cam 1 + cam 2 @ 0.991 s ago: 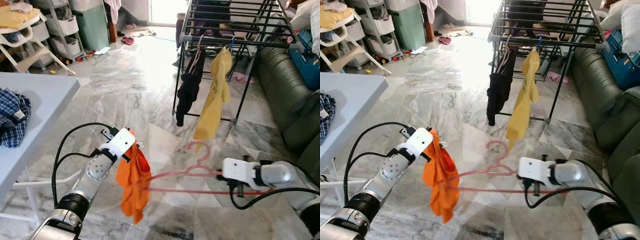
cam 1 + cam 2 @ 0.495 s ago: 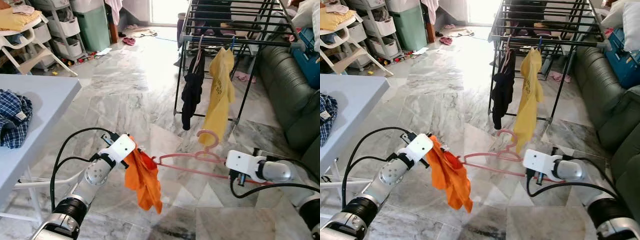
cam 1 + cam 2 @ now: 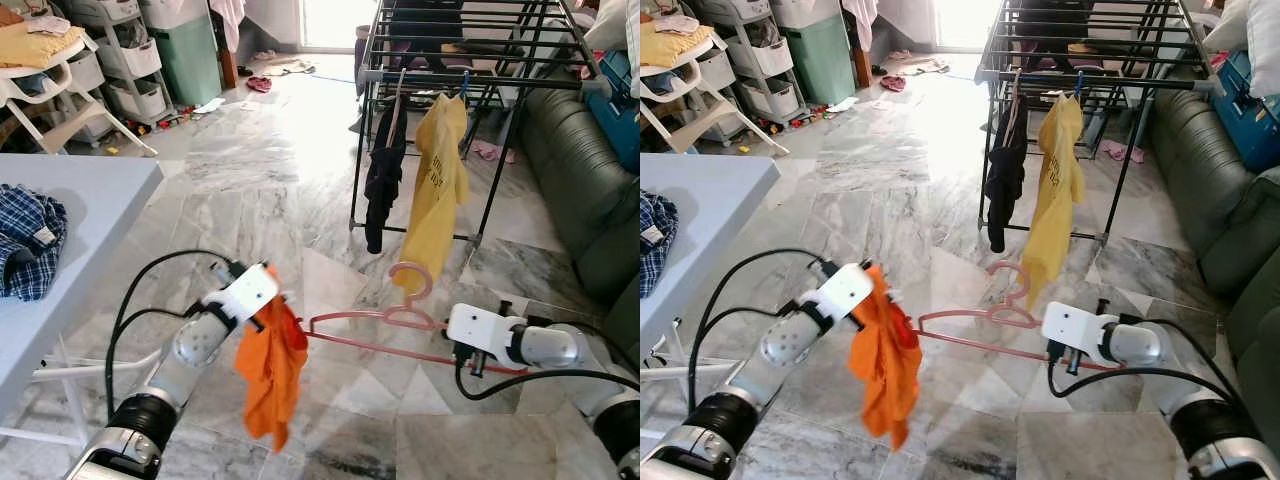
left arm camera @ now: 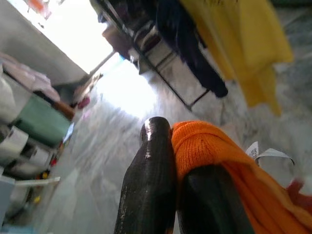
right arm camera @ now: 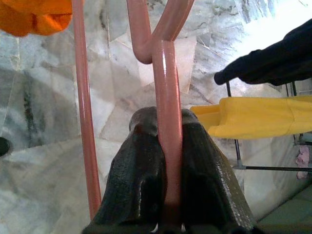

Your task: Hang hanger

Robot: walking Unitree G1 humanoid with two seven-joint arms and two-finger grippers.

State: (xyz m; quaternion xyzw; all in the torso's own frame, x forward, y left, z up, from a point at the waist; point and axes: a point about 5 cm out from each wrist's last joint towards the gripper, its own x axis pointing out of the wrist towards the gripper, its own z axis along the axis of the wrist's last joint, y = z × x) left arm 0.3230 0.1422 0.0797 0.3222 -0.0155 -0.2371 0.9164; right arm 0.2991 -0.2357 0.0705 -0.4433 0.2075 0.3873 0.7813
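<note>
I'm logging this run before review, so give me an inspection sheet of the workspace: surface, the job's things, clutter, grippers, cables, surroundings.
Surface: marble floor; grey table on the robot's left.
Job's things: pink hanger held level, one end just outside the orange garment; drying rack ahead with a black garment and a yellow garment hanging on it.
Clutter: plaid cloth on the table; small items on the far floor.
Grippers: left gripper shut on the orange garment; right gripper shut on the hanger.
Cables: black cables looped along both arms.
Surroundings: green sofa, storage shelves, white chair.
</note>
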